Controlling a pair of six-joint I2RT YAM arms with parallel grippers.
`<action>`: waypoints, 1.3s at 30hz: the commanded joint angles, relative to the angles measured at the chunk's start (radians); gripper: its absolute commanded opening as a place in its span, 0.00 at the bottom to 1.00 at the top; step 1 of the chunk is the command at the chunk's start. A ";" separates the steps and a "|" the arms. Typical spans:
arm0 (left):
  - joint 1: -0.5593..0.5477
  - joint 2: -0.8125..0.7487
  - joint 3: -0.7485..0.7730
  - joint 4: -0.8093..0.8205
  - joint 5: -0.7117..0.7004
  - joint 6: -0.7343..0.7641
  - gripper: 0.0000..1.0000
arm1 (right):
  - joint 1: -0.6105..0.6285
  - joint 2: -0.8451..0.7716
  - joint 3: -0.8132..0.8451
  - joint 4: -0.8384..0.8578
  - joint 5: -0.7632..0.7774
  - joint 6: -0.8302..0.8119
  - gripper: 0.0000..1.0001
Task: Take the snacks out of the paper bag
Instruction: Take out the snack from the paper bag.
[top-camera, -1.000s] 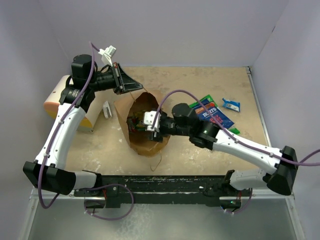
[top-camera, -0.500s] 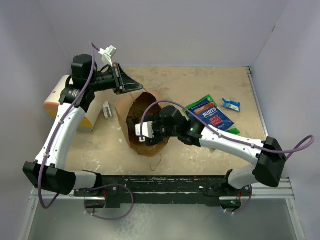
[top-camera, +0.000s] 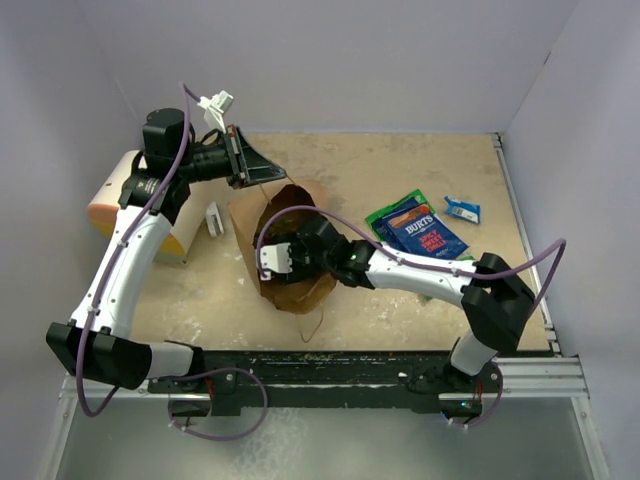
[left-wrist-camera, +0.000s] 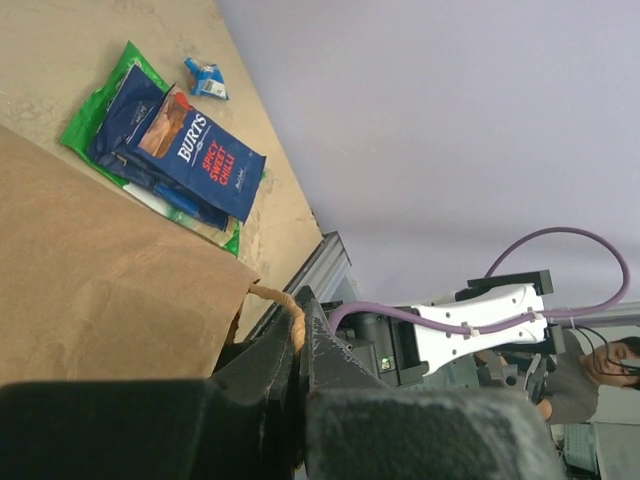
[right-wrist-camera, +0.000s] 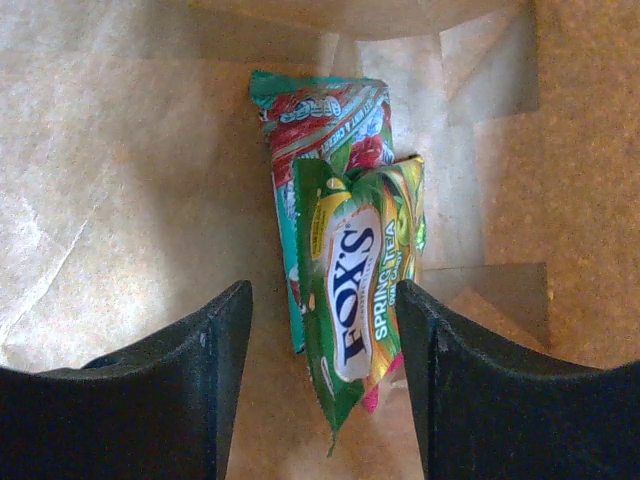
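Right claw (right-wrist-camera: 322, 292): wide, inside brown kraft paper bag (right-wrist-camera: 120, 200), astride crinkly green FOX'S packet (right-wrist-camera: 355, 290) overlapping teal-red-white packet (right-wrist-camera: 320, 110). Left claw (left-wrist-camera: 300, 345): clamped on twisted handle (left-wrist-camera: 287, 300).

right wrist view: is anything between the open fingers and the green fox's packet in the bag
Nothing visible. The right gripper is open inside the paper bag, and the green Fox's packet lies between its fingers, resting on the teal-red packet.

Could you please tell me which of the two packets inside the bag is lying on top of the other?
The green Fox's Spring Tea packet: it overlaps the teal-and-red packet, whose upper end shows from underneath, inside the paper bag.
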 joint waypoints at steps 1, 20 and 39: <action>0.010 0.004 0.053 0.062 0.028 0.008 0.00 | -0.002 0.014 -0.008 0.152 0.032 0.023 0.60; 0.010 0.016 0.064 0.043 0.048 0.024 0.00 | -0.052 0.094 -0.072 0.335 0.130 0.043 0.55; 0.011 0.003 0.069 0.005 0.012 0.049 0.00 | -0.066 0.114 -0.019 0.309 0.076 0.038 0.36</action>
